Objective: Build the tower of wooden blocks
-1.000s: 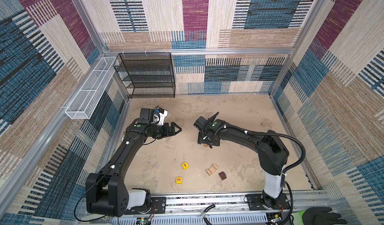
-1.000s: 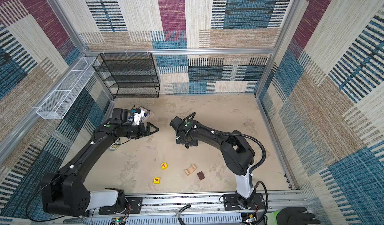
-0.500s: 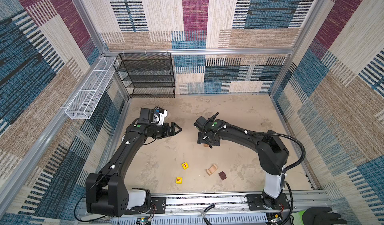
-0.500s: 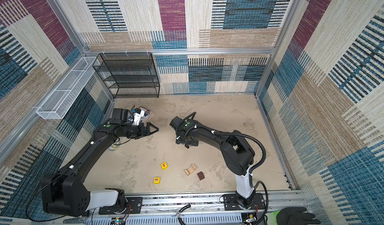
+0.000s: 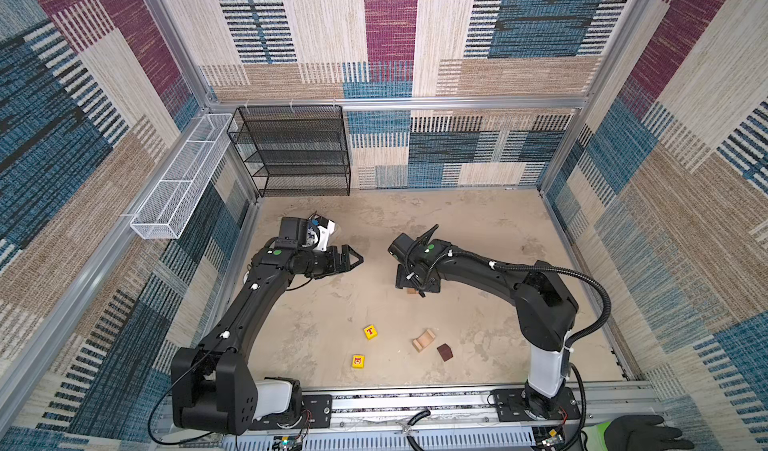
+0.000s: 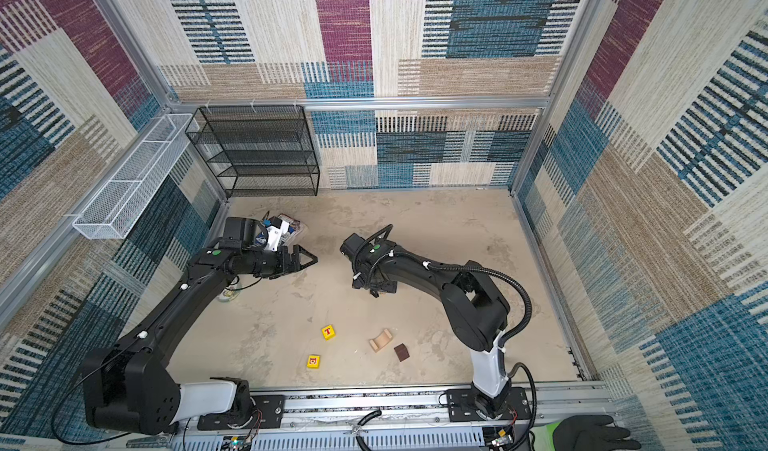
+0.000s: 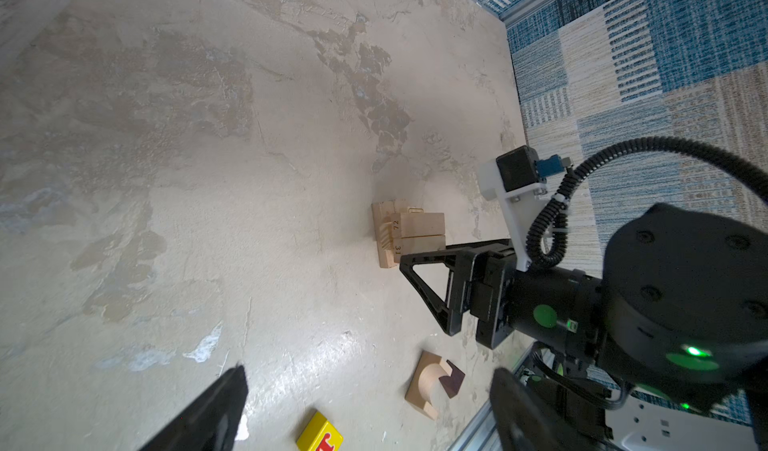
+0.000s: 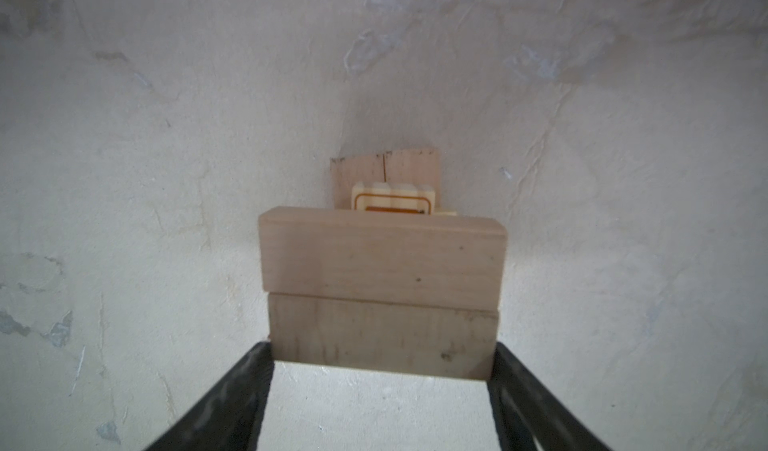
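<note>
Top views: no motion in the last second; left gripper point(image 5: 353, 259) hangs wide and empty, right gripper point(image 5: 417, 282) stays low mid-table; arch point(image 5: 424, 340) and yellow cubes point(image 5: 370, 331) lie loose. Left wrist: wood block tower point(image 7: 415, 232) is two bars on a ridged plank point(image 7: 380, 228). Right wrist: fingers point(image 8: 245, 390) pinch the near bar point(image 8: 382, 336) endwise. It looks seated, release due.

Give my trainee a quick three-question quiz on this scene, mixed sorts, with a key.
1. How many yellow wooden cubes lie loose on the beige tabletop?
2. True or false: the left tool is open and empty.
3. Which thing is the right tool closed on?
A) pale natural-wood arch
B) pale natural-wood rectangular bar on the stack
C) dark brown cube

Key: 1. two; 2. true; 3. B
</note>
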